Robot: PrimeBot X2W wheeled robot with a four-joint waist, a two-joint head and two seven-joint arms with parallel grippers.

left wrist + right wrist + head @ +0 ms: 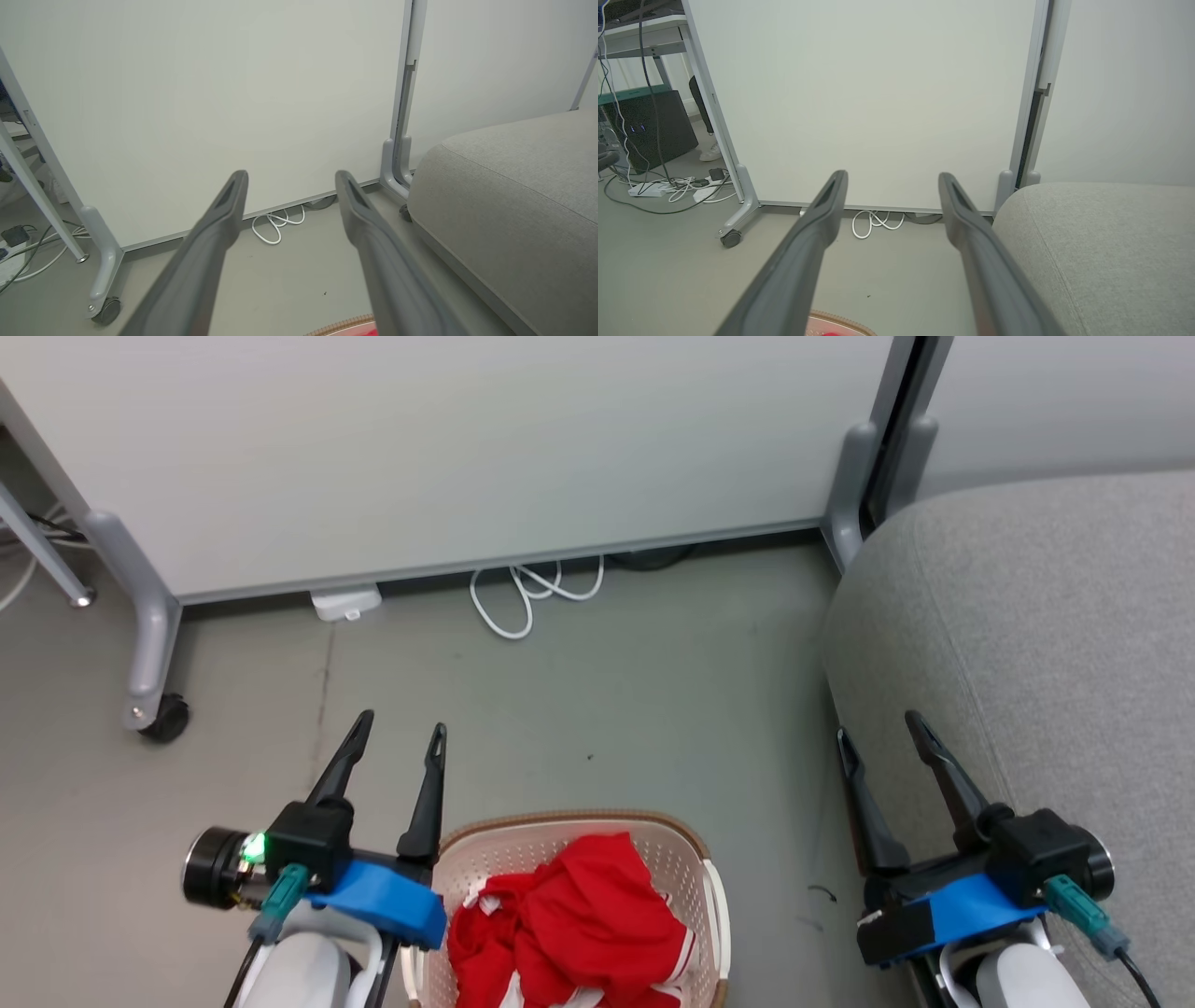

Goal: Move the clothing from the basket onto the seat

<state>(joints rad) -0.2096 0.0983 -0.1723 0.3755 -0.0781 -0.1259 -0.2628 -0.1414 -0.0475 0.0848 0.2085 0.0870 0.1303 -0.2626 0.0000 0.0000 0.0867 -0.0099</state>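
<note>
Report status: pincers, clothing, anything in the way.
Left pincer open, empty. Right pincer open, empty. Clothing heaped in basket, untouched. Nothing seen between basket and seat.

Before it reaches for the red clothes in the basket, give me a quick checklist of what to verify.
1. Left gripper open, holding nothing: ok.
2. Right gripper open, holding nothing: ok.
3. Clothing heaped in the basket, nothing on top of it: ok.
4. Visible part of the seat bare for the drop: ok.
5. A gripper poised over the clothing: not ok; the left is beside the basket, the right by the seat's edge.
6. Number of garments in the heap: cannot tell.
</note>
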